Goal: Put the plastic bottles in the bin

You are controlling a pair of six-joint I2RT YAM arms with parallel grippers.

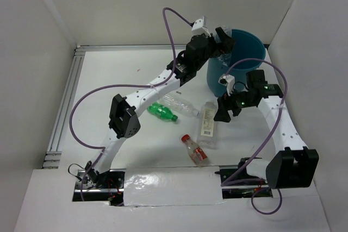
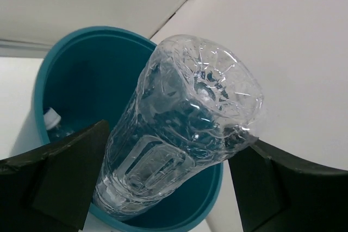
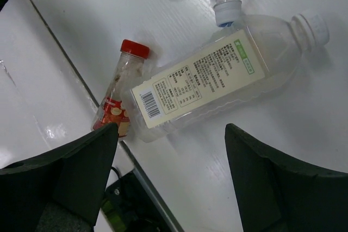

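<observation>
With a clear ribbed bottle [image 2: 179,118] tilted within the spread left claw [image 2: 168,145] over the teal bin [image 2: 81,58] at 1 o'clock on the tabletop [image 1: 119,66], the drop was judged under way, and next the spread right claw [image 3: 171,134] would need to be lowered astride the labelled flat bottle [image 3: 217,74] beneath it.

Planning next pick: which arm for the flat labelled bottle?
Right. The right end effector hangs open above the flat labelled bottle; the left end effector is over the bin, a clear ribbed bottle between its jaws.
</observation>
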